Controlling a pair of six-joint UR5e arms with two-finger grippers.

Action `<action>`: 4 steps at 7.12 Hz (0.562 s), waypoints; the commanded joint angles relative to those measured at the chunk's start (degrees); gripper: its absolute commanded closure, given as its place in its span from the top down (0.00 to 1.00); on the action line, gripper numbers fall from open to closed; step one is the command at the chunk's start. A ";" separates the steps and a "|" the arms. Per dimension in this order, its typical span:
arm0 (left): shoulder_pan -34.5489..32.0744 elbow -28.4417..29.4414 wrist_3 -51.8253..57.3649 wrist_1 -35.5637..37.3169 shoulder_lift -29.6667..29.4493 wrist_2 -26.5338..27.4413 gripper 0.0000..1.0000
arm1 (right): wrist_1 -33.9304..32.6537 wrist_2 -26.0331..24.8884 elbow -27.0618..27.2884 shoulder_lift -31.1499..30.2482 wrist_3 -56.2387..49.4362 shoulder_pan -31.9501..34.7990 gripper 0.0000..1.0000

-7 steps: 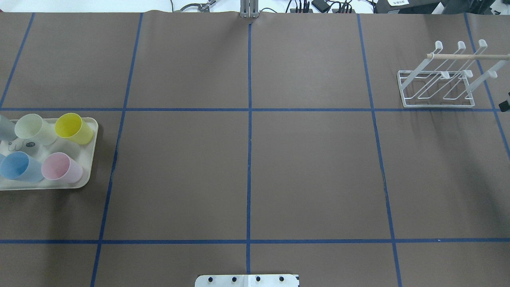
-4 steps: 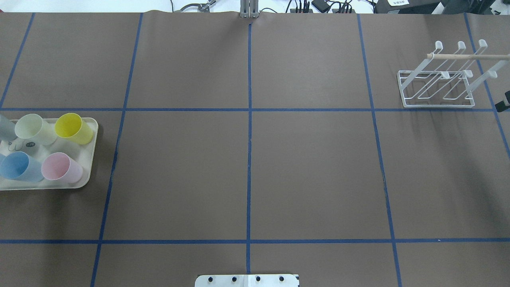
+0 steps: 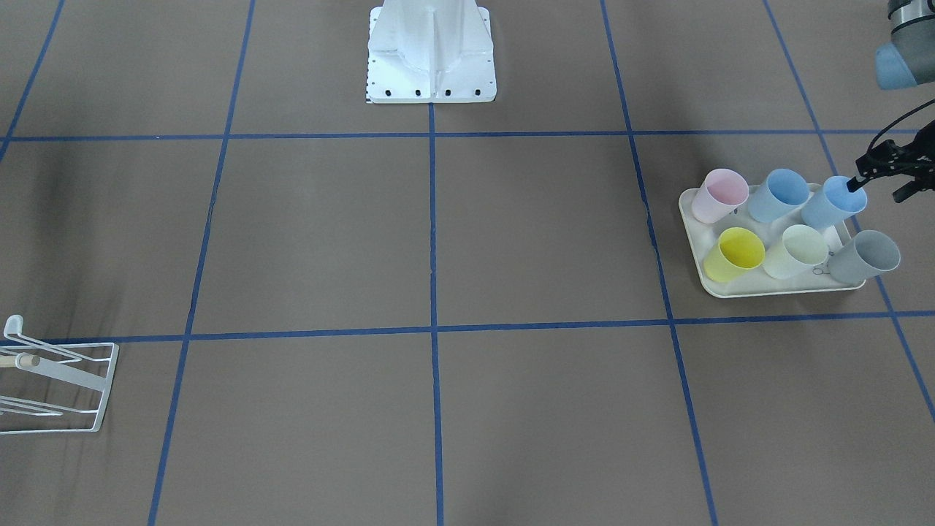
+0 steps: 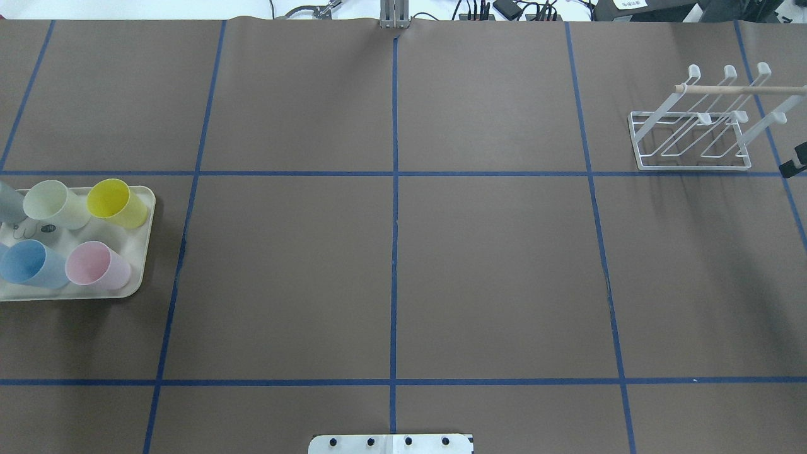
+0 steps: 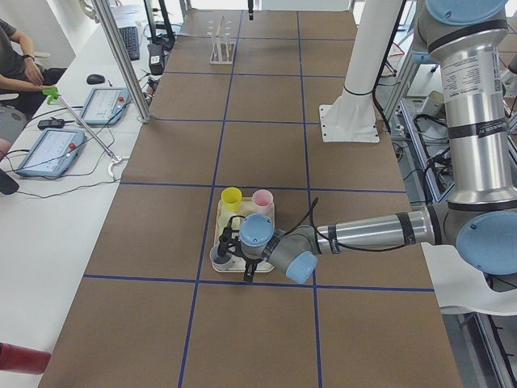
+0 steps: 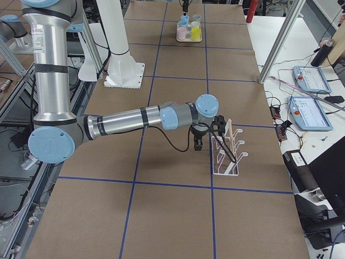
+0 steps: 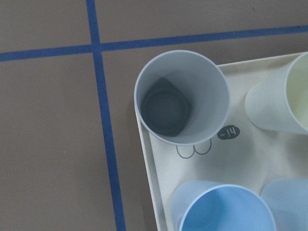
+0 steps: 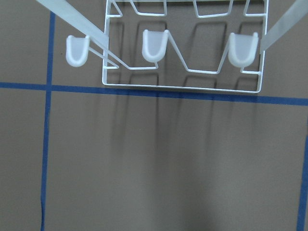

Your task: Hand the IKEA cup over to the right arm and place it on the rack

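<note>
Tray (image 4: 142,258) is holding the grey cup (image 7: 180,96) at its corner, left end effector (image 3: 874,190) hovering above; right end effector (image 6: 207,135) is hanging beside the rack (image 6: 226,156), far from the tray. Both are open.

Left gripper (image 3: 878,189) hovers low, jaws apart — right gripper (image 6: 198,141) higher up.

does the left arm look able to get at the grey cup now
Probably yes: the left gripper hangs above the tray, its wrist camera looks straight into the grey cup, and nothing covers it. The pale green cup stands close.
</note>
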 commanded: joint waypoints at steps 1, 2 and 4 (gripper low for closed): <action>1.42 1.51 0.04 -0.30 -0.42 0.13 1.00 | -0.04 0.07 0.00 0.02 0.01 -0.12 1.00; 1.42 2.04 0.04 -0.74 -0.68 0.04 0.95 | -0.04 0.07 0.00 0.02 0.01 -0.12 1.00; 1.42 2.13 -0.05 -0.83 -0.86 0.04 0.32 | -0.04 0.07 0.00 0.02 0.01 -0.12 1.00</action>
